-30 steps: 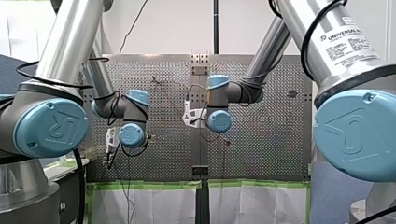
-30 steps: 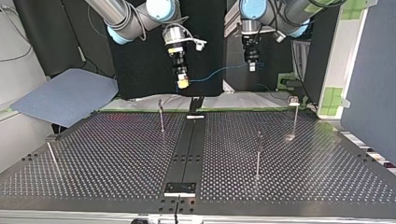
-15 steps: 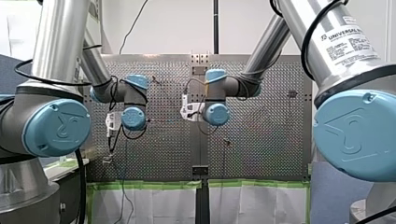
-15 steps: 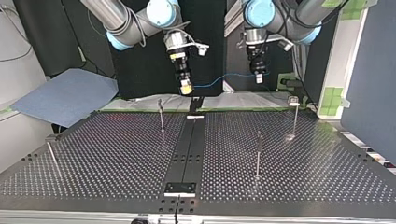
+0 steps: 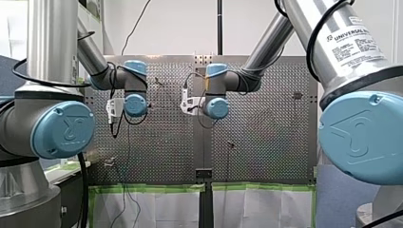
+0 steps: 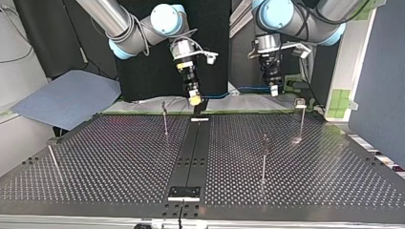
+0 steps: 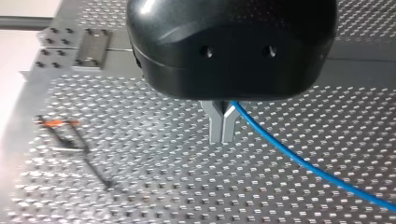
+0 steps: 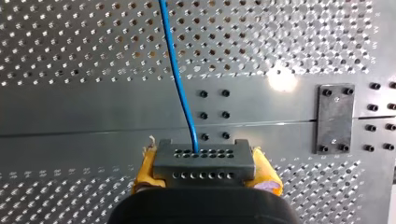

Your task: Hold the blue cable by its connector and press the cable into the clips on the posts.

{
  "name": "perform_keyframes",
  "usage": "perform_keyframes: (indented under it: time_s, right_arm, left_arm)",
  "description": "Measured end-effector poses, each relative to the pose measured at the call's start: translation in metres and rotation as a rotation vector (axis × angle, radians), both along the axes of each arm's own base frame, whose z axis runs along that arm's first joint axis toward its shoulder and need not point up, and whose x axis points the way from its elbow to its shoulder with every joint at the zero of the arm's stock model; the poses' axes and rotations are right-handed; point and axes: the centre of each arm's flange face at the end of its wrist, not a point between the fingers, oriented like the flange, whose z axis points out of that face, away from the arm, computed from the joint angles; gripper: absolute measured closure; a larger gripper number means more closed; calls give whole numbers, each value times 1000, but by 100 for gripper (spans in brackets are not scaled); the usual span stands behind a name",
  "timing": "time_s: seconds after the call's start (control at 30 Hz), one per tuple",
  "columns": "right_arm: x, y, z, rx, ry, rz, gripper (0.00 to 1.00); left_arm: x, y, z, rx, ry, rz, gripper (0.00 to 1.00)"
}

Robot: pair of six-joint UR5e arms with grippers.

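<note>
Right claw (image 8: 205, 176) clamps connector (image 8: 204, 158) between yellow pads. Left claw (image 7: 222, 127) pinched tight on cable (image 7: 299, 161). Both hang above worktop (image 6: 119, 152).

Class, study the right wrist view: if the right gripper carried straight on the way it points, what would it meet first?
Probably the table's smooth centre strip, directly beyond the grey connector that my right gripper holds. Only its own blue cable lies between; depth is unclear.
</note>
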Motion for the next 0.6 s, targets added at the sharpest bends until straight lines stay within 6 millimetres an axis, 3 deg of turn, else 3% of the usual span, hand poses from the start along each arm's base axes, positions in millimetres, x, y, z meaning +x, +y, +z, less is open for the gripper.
perform_keyframes:
  time_s: [0.3,0.6]
  right_arm:
    - [18,-6,26,-23,-19,44,100]
    - [34,-9,52,-42,-30,63,100]
  left_arm:
    - [4,3,44,-26,-91,-25,100]
    - [12,2,67,-32,-123,-39,100]
